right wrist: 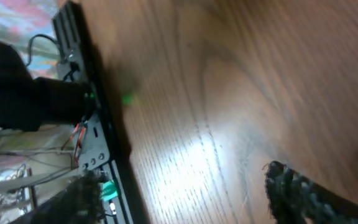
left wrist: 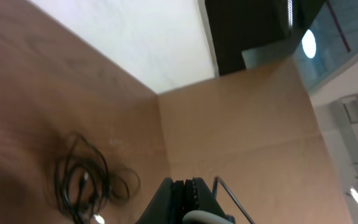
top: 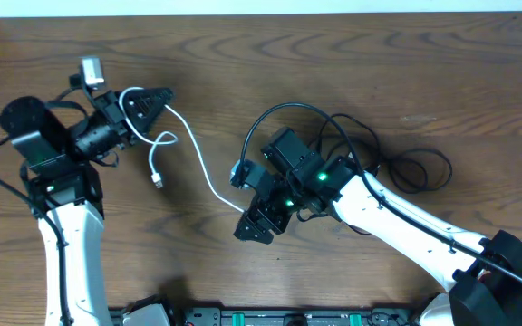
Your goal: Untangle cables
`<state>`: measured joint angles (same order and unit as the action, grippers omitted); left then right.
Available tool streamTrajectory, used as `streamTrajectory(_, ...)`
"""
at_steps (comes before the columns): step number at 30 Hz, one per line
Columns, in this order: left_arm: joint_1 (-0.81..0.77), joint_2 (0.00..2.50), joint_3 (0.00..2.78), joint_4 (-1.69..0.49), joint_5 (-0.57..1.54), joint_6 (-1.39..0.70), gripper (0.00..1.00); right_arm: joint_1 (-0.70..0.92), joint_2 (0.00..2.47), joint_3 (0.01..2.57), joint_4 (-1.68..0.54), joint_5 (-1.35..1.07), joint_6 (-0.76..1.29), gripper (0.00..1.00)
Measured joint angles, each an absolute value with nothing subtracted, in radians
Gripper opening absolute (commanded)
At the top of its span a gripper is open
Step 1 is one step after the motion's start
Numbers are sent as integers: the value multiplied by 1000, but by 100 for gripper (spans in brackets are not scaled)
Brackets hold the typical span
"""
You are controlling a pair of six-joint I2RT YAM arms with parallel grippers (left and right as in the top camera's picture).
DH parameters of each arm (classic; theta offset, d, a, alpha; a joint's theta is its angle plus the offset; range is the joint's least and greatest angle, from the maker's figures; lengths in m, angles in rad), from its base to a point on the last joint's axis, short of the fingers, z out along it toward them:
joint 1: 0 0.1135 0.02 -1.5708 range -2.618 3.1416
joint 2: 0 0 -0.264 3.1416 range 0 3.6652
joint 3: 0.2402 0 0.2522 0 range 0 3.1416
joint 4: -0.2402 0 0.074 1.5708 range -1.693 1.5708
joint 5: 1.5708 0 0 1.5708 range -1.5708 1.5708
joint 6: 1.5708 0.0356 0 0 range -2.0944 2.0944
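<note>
I am watching the wooden table (top: 333,54) from overhead, with the right arm (top: 406,222) reaching in from the near right corner and the left arm (top: 66,244) rising along the left edge.

The black cables (top: 415,167) are lying bunched behind the right pincer (top: 254,231), on the far side of its wrist. The arm's own lead is arching over the wrist itself. The right pincer is standing wide, and its wrist view is showing bare wood and part of a dark rail between the blurred fingers (right wrist: 294,190).

The white cable (top: 202,167) is hanging from the left pincer (top: 157,98), which is clamping down on it near one end. From there one strand is curling back below that pincer. The other is sweeping across the wood and going out of sight at the right pincer's tips; I cannot tell whether they are touching.

The cable's small plug (top: 159,181) is dangling in the air below the left pincer, apart from it.
</note>
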<state>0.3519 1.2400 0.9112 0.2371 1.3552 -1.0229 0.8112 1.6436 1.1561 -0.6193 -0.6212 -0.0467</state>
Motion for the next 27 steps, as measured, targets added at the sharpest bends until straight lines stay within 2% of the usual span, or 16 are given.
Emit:
streamTrajectory(4,305,1240,911,171,1354,-1001,8,811,1644,1156,-601,-574,-37,97)
streamTrajectory(14,196,1240,911,73,1346,-937,8,811,1644,1156,-545,-502,-37,98)
streamTrajectory(27,77,1240,911,59,1301,-934,8,807,1644,1156,-632,-477,-36,99)
